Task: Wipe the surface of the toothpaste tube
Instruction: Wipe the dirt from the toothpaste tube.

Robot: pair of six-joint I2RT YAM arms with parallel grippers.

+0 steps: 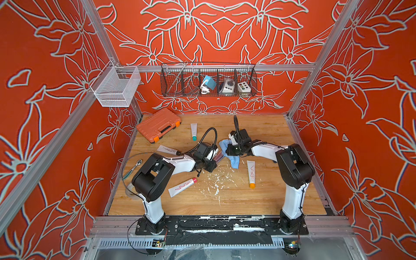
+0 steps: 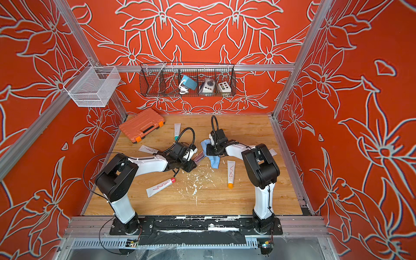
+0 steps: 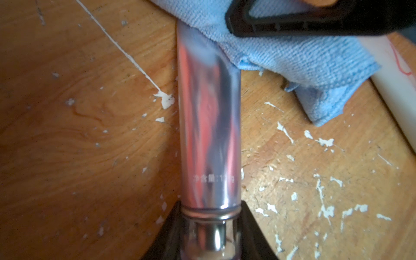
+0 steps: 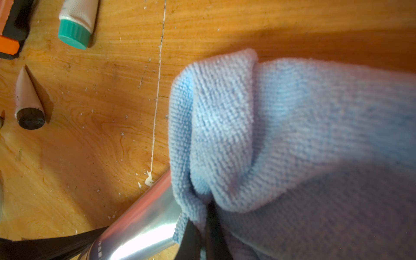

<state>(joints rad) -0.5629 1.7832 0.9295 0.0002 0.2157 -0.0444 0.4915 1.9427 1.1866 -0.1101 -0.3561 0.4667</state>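
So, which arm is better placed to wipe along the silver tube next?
Right: the right hand is shut on the blue cloth draped over the silver tube; the left hand holds that tube.

Enclosure: red walls [image 1: 225,33] printed with pale outlined flowers on three sides, framed by grey metal rails [image 1: 281,67]. The back rail carries a black wire basket [image 1: 171,90] with dividers, and a white mesh basket [image 1: 112,94] hangs at the back left corner. Tabletop [image 1: 258,202] is light wood-grain, evenly lit, marked with white flecks [image 1: 216,191] near its middle.
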